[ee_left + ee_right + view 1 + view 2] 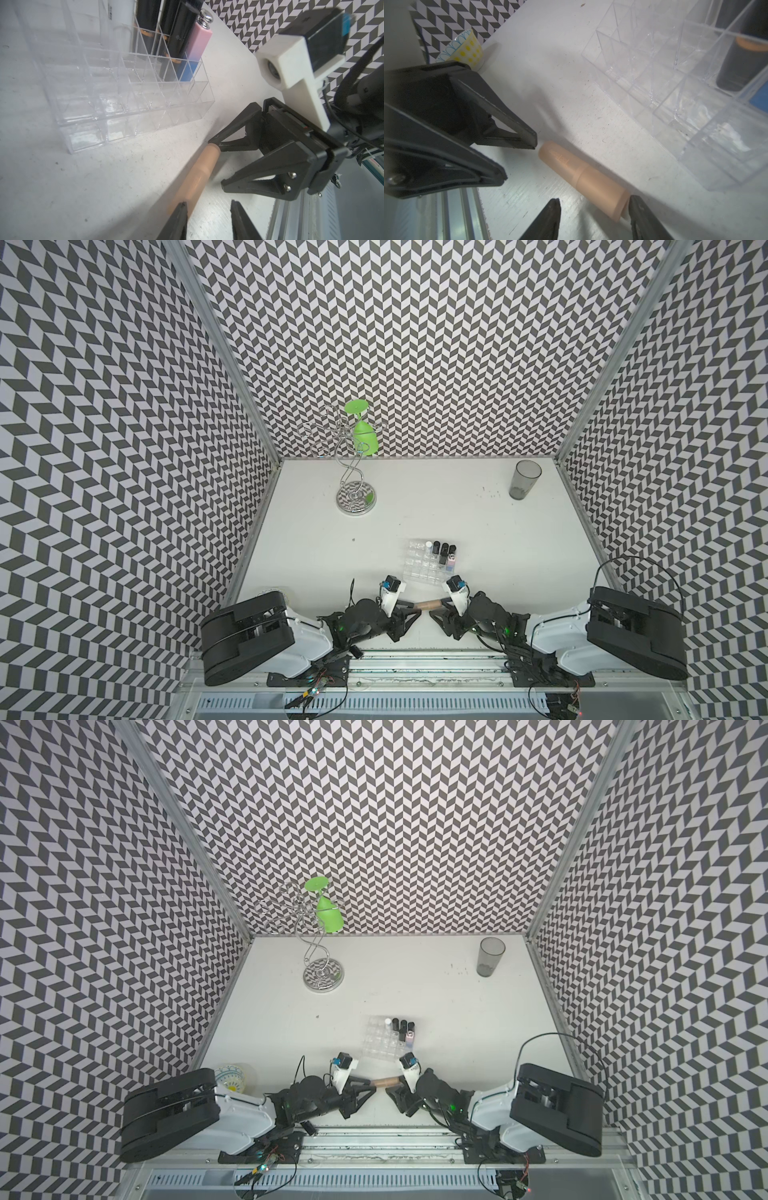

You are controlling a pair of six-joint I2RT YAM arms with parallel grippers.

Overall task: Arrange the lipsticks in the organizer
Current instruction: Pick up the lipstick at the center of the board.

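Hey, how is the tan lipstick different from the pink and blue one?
The tan cylindrical lipstick lies flat on the white table; the pink-to-blue gradient lipstick stands in a cell of the clear plastic grid organizer. The tan one is round and plain; the gradient one is flat-sided with a silver cap. Both are slim tubes.

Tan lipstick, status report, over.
Both open: left gripper, right gripper, one at each end of tan lipstick. It lies flat on table, ungripped. Beside it organizer, near cells empty, nothing between.
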